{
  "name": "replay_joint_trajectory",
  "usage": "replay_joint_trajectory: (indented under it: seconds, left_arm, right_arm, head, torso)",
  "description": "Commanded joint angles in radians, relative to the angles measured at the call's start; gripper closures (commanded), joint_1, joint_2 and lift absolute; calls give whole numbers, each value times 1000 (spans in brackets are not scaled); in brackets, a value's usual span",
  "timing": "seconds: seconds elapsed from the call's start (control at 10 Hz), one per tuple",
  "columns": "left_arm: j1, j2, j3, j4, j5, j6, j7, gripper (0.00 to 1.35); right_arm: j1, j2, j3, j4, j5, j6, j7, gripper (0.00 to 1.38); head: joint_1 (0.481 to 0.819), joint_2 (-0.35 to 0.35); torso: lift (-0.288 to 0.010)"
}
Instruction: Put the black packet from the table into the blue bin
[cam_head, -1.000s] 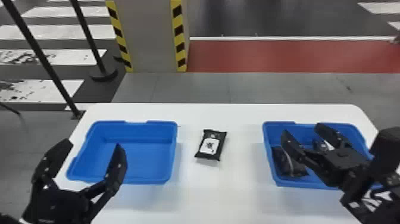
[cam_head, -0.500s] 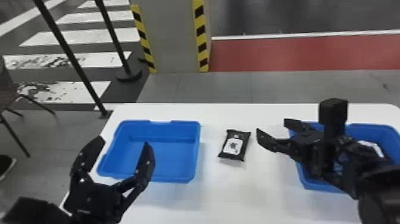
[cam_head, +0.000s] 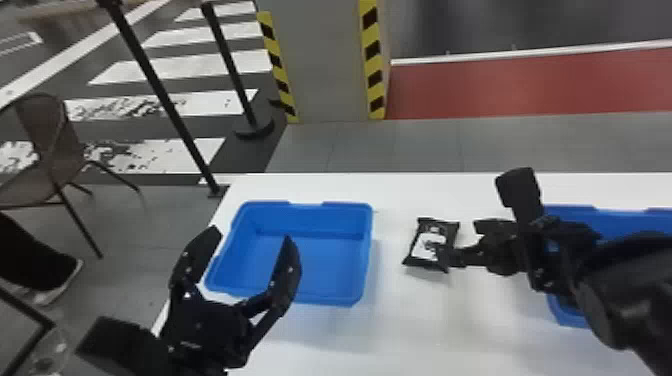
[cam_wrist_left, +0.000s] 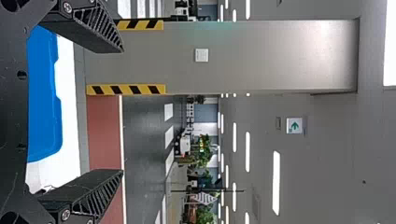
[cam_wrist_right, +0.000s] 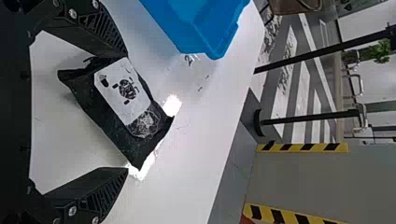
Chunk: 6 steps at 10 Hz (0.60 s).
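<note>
Between two blue bins (cam_head: 300, 209), right end effector (cam_head: 462, 241) gapes empty at the black packet (cam_head: 426, 244); left end effector (cam_head: 252, 234) gapes empty too, away from the packet.

Open bench (cam_head: 389, 285) runs between the black packet (cam_head: 430, 244) and the left blue bin (cam_head: 335, 300), while the left hand (cam_head: 252, 238) cuts across that bin's near rim in the head view!

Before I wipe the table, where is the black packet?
In the head view, the black packet lies on the table, right of the left blue bin, by the right gripper.
</note>
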Motion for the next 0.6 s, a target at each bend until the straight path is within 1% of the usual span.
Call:
replay_joint_trajectory:
  seconds: [0.0, 0.1, 0.2, 0.5]
  left_arm:
    - [-8, 0, -5, 5, -5, 4, 0, 107]
    - [-8, 0, -5, 7, -3, 4, 0, 107]
    - [-13, 0, -9, 10, -5, 6, 0, 107]
    - [-35, 0, -21, 27, -3, 4, 0, 107]
  right_arm:
    - [-66, 0, 72, 105, -4, -23, 0, 136]
    - [-100, 0, 127, 159, -30, -65, 2, 105]
    - [-120, 0, 159, 176, -32, -74, 0, 88]
    - [-150, 0, 199, 233, -36, -114, -17, 73]
  head:
    - [695, 264]
    - [695, 265]
    - [695, 268]
    - [695, 284]
  torso:
    - [-110]
    - [-110]
    - [-110]
    - [-110]
